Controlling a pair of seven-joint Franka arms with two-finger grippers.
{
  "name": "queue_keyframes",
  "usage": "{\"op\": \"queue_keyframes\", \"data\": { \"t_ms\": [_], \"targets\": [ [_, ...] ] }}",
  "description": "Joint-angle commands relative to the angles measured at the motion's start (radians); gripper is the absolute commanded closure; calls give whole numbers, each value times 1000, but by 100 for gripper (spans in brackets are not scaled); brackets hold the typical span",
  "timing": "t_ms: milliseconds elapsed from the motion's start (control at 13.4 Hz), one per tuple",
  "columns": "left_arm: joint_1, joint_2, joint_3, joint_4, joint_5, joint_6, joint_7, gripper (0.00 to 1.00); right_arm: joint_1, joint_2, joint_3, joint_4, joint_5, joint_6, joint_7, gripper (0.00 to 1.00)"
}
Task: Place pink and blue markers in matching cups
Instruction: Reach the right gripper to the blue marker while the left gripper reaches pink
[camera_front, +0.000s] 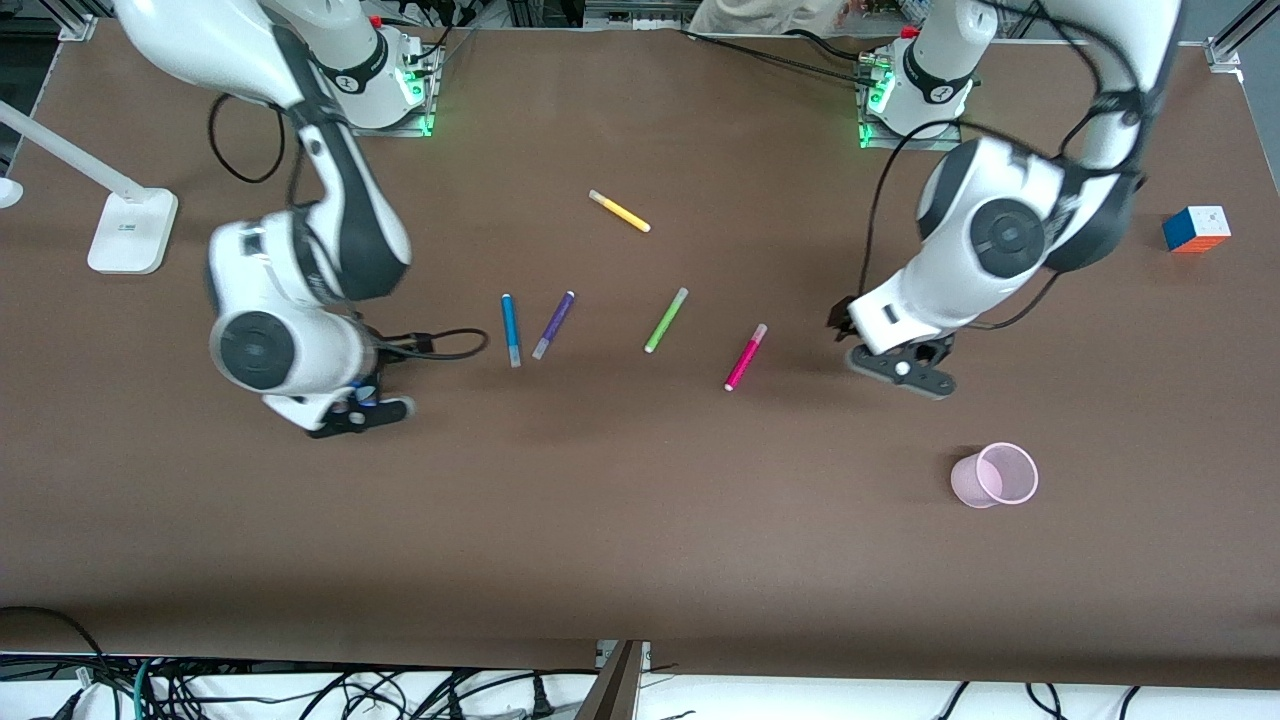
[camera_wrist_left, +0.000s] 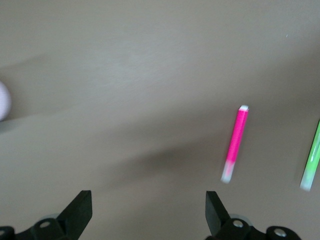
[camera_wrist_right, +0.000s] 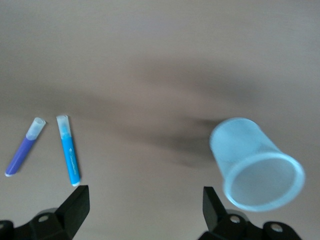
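The pink marker (camera_front: 745, 357) lies on the brown table, and also shows in the left wrist view (camera_wrist_left: 236, 142). The blue marker (camera_front: 511, 329) lies toward the right arm's end, and shows in the right wrist view (camera_wrist_right: 68, 156). The pink cup (camera_front: 995, 474) stands nearer the front camera at the left arm's end. The light blue cup (camera_wrist_right: 255, 165) shows only in the right wrist view, standing beside my right gripper; the right arm hides it in the front view. My left gripper (camera_front: 900, 372) (camera_wrist_left: 148, 210) is open and empty, over bare table beside the pink marker. My right gripper (camera_front: 362, 408) (camera_wrist_right: 145, 207) is open and empty, over bare table between blue marker and blue cup.
A purple marker (camera_front: 553, 324) lies beside the blue one. A green marker (camera_front: 666, 319) lies beside the pink one. A yellow marker (camera_front: 619, 211) lies farther back. A colour cube (camera_front: 1196, 228) sits at the left arm's end, a white lamp base (camera_front: 130, 230) at the right arm's end.
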Motion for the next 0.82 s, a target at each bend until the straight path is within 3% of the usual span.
{"op": "queue_keyframes", "data": {
  "t_ms": [0,224,449,748],
  "targets": [
    [-33,72,-43,-71,17,212,-139,0,60,53,-7,4,37,59,16,0],
    [-44,153,-86,-89,158,322,-147,0,120,108,-7,-39,37,169,21,0],
    [-45,213,-110,-90,176,331,-151,0,142,114,-7,-124,37,323,68,0],
    [-44,241,-136,-107,311,331,-153,0,154,125,-7,-125,37,329,78,0]
  ]
}}
